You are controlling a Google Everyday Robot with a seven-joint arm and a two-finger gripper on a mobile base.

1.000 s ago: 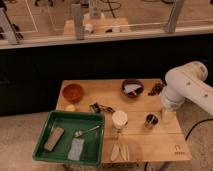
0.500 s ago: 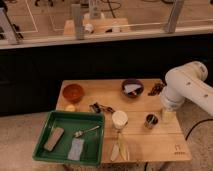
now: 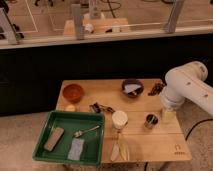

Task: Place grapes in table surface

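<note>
The grapes are a small dark lumpy bunch lying on the table surface at its far right, just right of the dark bowl. My white arm reaches in from the right over that corner. My gripper hangs below the arm near the table's right edge, in front of the grapes and apart from them. It stands right of a small dark metallic cup.
A dark bowl with a white piece and an orange bowl stand at the back. A white cup is mid-table. A green tray at front left holds a spoon, a sponge and a brown bar. A dark wall rises behind.
</note>
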